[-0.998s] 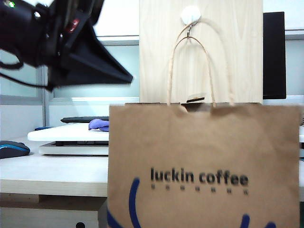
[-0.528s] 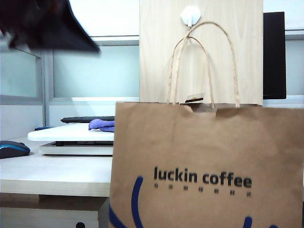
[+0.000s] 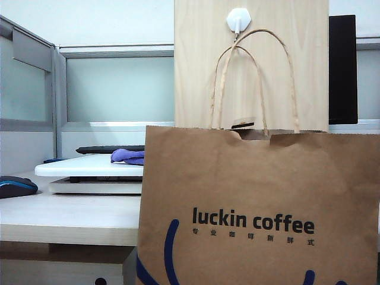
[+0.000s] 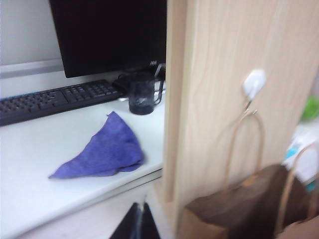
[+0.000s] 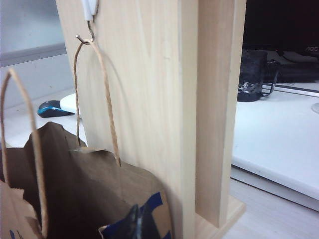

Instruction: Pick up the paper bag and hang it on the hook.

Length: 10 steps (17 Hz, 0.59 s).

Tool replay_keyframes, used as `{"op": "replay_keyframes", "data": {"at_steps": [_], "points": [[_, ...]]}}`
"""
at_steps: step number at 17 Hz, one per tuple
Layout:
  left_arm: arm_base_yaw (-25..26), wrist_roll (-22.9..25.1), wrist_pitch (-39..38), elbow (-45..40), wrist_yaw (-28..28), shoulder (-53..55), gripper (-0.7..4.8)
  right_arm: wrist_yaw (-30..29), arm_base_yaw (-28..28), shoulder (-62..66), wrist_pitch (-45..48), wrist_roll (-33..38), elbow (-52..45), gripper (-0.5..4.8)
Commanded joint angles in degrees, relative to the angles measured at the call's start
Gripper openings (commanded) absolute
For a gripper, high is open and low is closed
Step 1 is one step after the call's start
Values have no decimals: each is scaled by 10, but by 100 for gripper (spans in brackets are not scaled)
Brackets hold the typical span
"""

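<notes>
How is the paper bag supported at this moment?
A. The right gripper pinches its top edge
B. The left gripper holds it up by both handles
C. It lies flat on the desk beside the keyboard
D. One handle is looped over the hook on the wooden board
D: one twisted handle of the paper bag hangs from the hook on the wooden board; the left gripper and right gripper are both shut and holding nothing.
</notes>
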Motion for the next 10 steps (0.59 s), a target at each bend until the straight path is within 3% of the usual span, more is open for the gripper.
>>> {"op": "replay_keyframes", "data": {"at_steps": [1,7,8,9,10], "points": [[1,-50,-38,1,3,-74,-4,0,1,0,8,0,-4,0],[1,-48,-47,1,4,-142,-4,-1,1,0,8,0,-4,0],[1,7,-59,1,2,-150,-4,-1,1,0,8,0,-4,0],[1,37,-85,1,-26,-160,-4,-1,1,0,8,0,-4,0],[1,33,-120,1,-136,-172,-4,-1,1,0,8,0,-4,0]]}}
